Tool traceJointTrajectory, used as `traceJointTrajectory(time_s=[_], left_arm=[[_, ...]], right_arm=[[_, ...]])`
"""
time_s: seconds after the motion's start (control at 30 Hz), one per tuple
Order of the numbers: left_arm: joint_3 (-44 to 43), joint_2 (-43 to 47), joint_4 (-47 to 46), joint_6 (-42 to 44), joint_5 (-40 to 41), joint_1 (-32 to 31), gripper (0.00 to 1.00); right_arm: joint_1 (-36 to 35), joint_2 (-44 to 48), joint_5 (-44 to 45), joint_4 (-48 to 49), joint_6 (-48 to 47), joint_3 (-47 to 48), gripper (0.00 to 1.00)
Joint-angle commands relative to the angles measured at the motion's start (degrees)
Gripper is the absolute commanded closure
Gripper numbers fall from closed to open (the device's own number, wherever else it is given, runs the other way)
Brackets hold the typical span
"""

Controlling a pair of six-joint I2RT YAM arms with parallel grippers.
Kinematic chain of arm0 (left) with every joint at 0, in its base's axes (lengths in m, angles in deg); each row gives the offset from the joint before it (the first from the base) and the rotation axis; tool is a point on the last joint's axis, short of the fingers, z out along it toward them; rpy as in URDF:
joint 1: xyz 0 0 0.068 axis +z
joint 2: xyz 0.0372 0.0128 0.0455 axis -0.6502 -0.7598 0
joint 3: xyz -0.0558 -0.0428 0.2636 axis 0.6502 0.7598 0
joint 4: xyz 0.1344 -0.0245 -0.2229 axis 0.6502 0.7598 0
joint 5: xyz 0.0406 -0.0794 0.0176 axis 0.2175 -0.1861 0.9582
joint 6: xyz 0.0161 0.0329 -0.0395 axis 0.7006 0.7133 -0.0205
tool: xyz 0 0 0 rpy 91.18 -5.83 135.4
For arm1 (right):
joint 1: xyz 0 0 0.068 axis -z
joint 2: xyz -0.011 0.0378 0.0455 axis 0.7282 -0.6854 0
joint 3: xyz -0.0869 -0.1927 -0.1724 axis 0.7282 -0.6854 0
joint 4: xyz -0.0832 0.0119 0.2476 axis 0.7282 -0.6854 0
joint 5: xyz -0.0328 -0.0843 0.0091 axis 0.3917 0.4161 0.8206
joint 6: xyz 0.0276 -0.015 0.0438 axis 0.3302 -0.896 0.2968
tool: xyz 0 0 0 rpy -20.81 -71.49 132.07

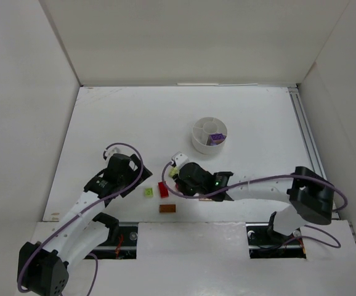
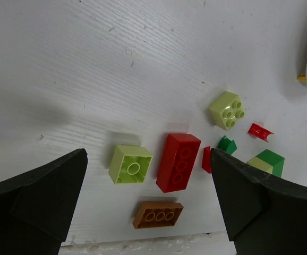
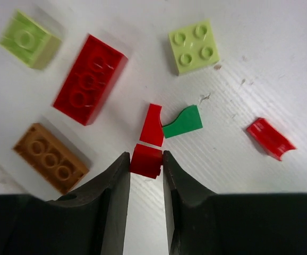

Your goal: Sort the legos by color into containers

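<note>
The white surface [image 1: 165, 117] carries a round white divided dish [image 1: 198, 140], with purple bricks [image 1: 215, 137] in its right side; the left tool [image 2: 148, 156] hangs spread wide over loose legos; the right tool [image 3: 145, 159] is clamped on a tiny red piece [image 3: 145, 161]; near it lie a long red brick [image 3: 90, 79], an orange-brown brick [image 3: 50, 158], two yellow-green squares [image 3: 193, 47] and a green curved piece [image 3: 184, 122].

Right gripper [image 3: 145, 158] is plain black, and the small red piece [image 3: 146, 162] between its fingers is glossy red. Just past the tips there's another red bit [image 3: 152, 125] and a dark green curved piece [image 3: 182, 122]. Off to the pincer's left are a red brick [image 3: 90, 79], an orange-brown brick [image 3: 50, 158] and a lime brick [image 3: 28, 40]. Ahead-right sit a lime square [image 3: 193, 47] and a red curved tile [image 3: 270, 139]. The table [image 3: 281, 64] is white.
</note>
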State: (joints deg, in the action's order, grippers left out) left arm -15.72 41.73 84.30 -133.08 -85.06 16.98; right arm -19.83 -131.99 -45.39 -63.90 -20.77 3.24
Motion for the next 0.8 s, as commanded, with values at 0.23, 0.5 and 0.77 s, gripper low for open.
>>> traceJointTrajectory(time_s=[0.23,0.5,0.77], left_arm=[[-2.46,-0.92,-5.74,5.24,-3.74,-0.25,0.01],[-5.01,-6.81,-9.35,9.81,-4.80,-4.01,0.01],[-8.79,-12.88,-10.93,12.62,-0.68,-12.89,0.01]], right_arm=[[0.74,14.76,12.59,-11.87,-5.34,8.68,0.79],[12.49,12.13,12.46,-13.73,-10.88,18.70,0.78],[22.52,3.25,6.99,-15.57,-13.96,25.64,0.75]])
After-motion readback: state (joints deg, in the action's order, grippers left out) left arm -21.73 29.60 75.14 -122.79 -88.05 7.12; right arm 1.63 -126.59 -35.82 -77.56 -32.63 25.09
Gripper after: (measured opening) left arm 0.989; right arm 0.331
